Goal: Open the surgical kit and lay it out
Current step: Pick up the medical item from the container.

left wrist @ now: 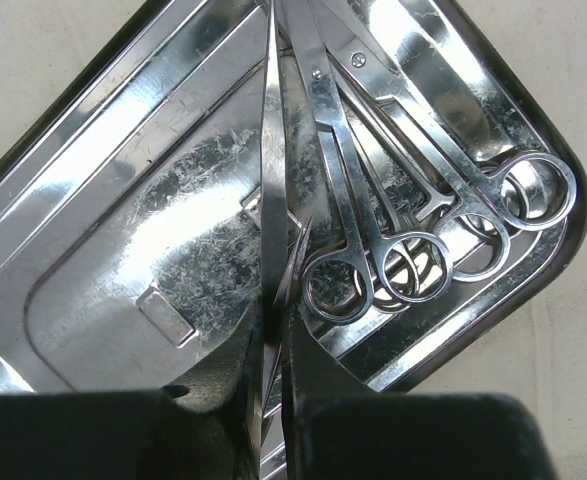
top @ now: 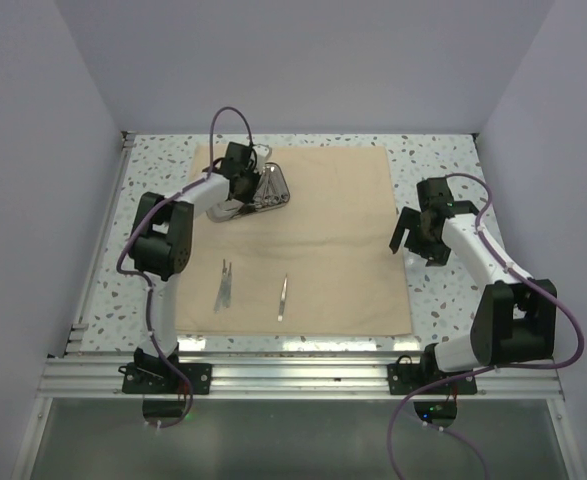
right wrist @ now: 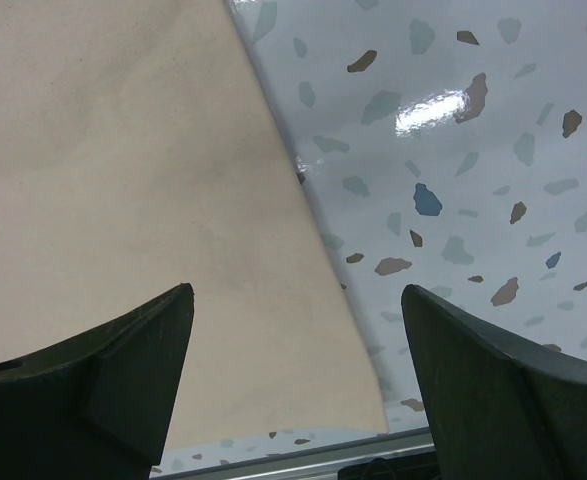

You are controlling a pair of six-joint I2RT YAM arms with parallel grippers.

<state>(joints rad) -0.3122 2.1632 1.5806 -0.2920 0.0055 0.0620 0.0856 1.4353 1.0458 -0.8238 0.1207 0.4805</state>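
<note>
Tray (left wrist: 123, 230): corners cut off in the left wrist view, near edge hidden behind the left claw (left wrist: 273, 350).
Ring-handled tools (left wrist: 403, 250): tips cut off by that view's edge.
Thin tool (left wrist: 275, 180): near end hidden between the claw's fingers (left wrist: 213, 420).
Loose tools (top: 224, 284) on the cloth (top: 343, 240): too small to name.

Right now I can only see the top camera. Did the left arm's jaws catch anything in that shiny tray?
Observer: Yes. The left wrist view shows the left jaws pinched on a thin silver instrument lying in the tray.
Operator: What else is in there?
Observer: Ring-handled instruments lie beside it, their rings toward one tray corner.
Operator: And the right jaws?
Observer: The right wrist view shows the right jaws wide open with nothing between them, above the cloth edge and speckled table.
</note>
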